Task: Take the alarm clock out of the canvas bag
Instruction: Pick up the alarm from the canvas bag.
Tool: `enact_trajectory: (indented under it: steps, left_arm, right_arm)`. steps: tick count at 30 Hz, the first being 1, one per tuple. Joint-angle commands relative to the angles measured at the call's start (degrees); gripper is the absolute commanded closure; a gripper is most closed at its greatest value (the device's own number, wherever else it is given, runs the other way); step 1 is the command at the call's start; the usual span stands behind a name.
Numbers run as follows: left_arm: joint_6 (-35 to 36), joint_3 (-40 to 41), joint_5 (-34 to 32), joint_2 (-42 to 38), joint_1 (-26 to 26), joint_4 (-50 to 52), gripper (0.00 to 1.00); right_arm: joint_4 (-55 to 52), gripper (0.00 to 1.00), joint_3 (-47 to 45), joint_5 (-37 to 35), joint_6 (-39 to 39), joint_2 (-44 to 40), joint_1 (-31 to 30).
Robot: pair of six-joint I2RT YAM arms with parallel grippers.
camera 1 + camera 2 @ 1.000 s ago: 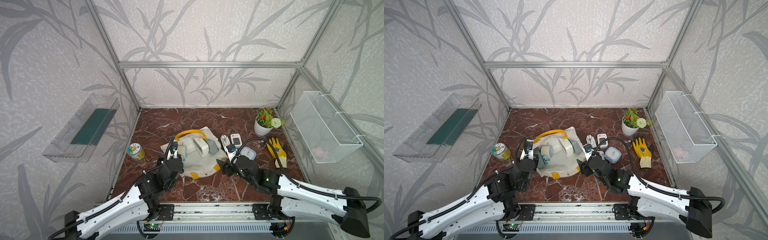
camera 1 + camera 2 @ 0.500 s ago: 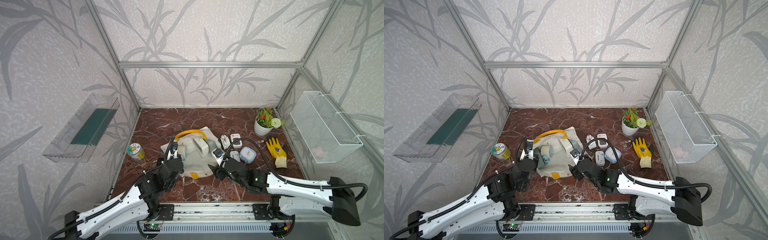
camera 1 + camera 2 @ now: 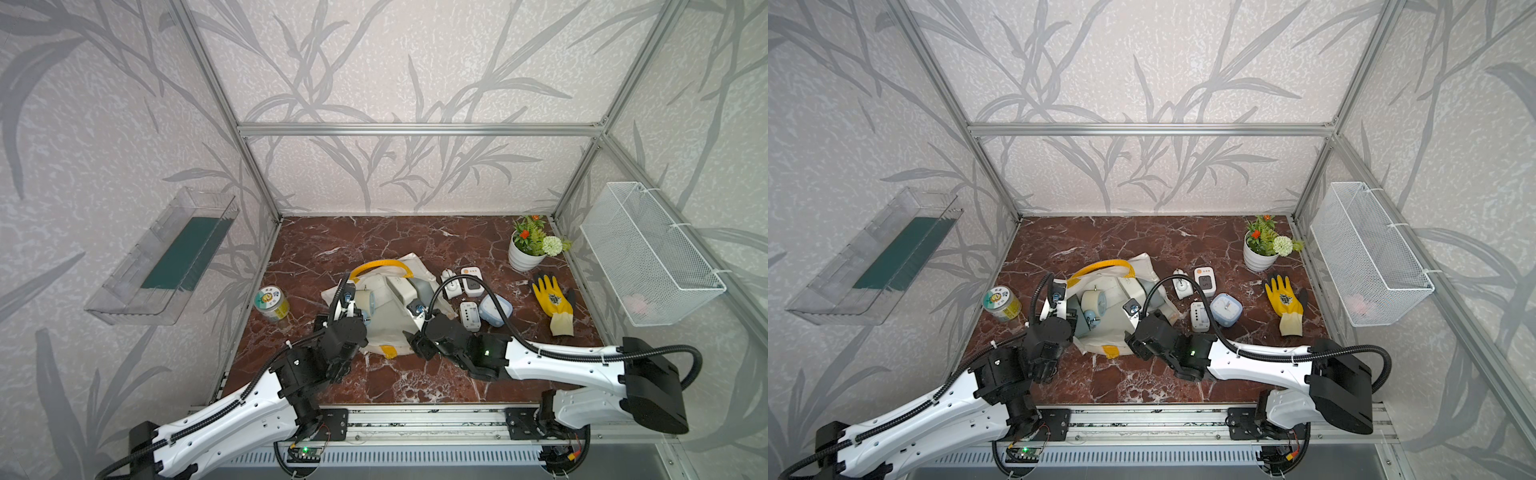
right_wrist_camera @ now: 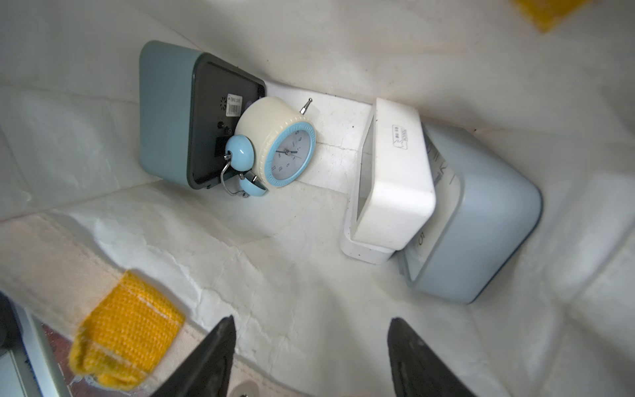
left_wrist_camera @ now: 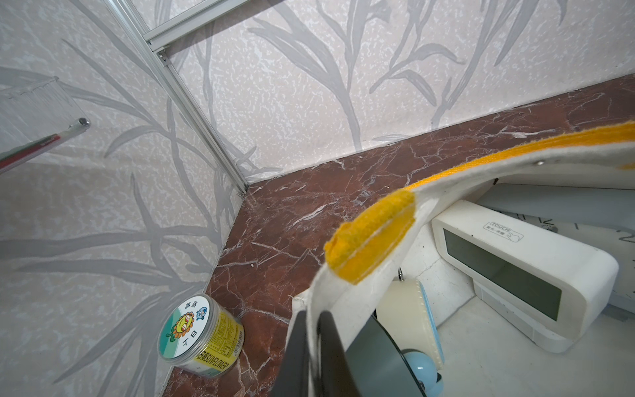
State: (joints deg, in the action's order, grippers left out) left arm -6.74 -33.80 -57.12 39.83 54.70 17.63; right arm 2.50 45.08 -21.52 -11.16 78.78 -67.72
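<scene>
1. Our right gripper (image 4: 309,361) stands wide and empty at the mouth of the canvas bag (image 4: 275,261). Our left gripper (image 5: 311,347) is pinched on the bag's rim and holds it up.
2. If that pinch slips, the rim may sag across the opening and block our reach.
3. Inside, the twin-bell alarm clock (image 4: 275,144) leans against a teal square clock (image 4: 165,113). Nearby, a white digital clock (image 4: 391,175) touches a pale blue clock (image 4: 481,220). Jaws this wide may catch a neighbour, or nudge the round clock into rolling.
4. In both top views the bag lies just below the centre of the frame.
5. We read "TOUCH" on the white digital clock and "SUNFLOWER" on the jar (image 5: 201,337). The barcode sticker on the teal square clock is too small to read.
</scene>
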Motion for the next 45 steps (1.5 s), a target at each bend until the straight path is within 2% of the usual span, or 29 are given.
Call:
enact_trajectory:
  steps: [1, 13, 17, 24, 34, 42, 45]
  left_arm:
    - [-1.8, -1.7, -1.3, -0.5, 0.1, 2.2, 1.0]
    - [-2.3, -1.6, -1.6, -1.2, 0.1, 3.3, 1.0]
    - [-2.6, -1.7, -1.6, -1.5, 0.1, 3.8, 1.0]
    - [-2.7, -1.5, -1.6, -1.6, 0.1, 3.9, 1.0]
    - [-2.9, -1.6, -1.7, -2.2, 0.1, 4.9, 1.0]
    - [-3.5, -1.6, -1.9, -2.5, 0.1, 5.8, 1.0]
    - [-3.6, -1.7, -2.0, -2.8, 0.1, 6.2, 1.0]
  right_arm:
    - [1.9, 0.29, 2.4, -0.1, -1.3, 2.3, -0.4]
    - [1.5, 0.22, 8.0, -6.6, -1.1, 11.8, 0.0]
    - [1.4, 0.22, 8.9, -6.4, -2.7, 13.7, 2.0]
    - [1.5, 0.2, 11.5, -7.0, -0.8, 16.5, 4.6]
    - [1.5, 0.17, 15.5, -4.3, -0.9, 21.0, 8.5]
    - [-0.1, 0.17, 19.2, -3.7, -0.4, 25.1, 8.7]
    - [-0.3, 0.17, 20.0, -4.0, -0.8, 25.8, 10.6]
